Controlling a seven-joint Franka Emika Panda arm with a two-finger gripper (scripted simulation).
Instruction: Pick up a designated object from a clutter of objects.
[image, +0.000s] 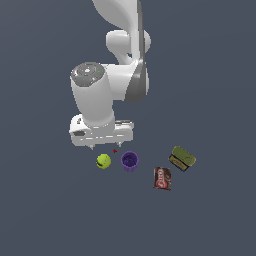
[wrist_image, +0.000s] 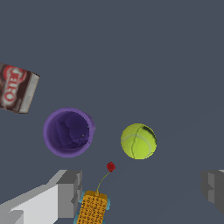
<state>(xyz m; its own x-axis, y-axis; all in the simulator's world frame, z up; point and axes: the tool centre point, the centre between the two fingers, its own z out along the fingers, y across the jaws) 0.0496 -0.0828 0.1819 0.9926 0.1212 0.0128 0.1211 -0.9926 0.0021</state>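
Observation:
The yellow-green tennis ball (image: 103, 161) lies on the dark grey floor, just to the exterior view's left of the purple cup (image: 130, 161). In the wrist view the ball (wrist_image: 138, 141) shows its curved seam, beside the upright cup (wrist_image: 68, 132). My gripper (image: 105, 146) hovers above the floor close to the ball, open and empty. In the wrist view the gripper (wrist_image: 140, 190) has its two grey fingers (wrist_image: 65, 192) spread wide, and the ball sits just beyond the gap between them. A small orange lumpy item (wrist_image: 93, 208) lies near one finger.
A red-brown flat packet (image: 162, 178) and an olive-green flat tin (image: 182, 158) lie to the exterior view's right of the cup. The packet also shows in the wrist view (wrist_image: 15, 88). A tiny red bead (wrist_image: 110, 166) sits between ball and cup.

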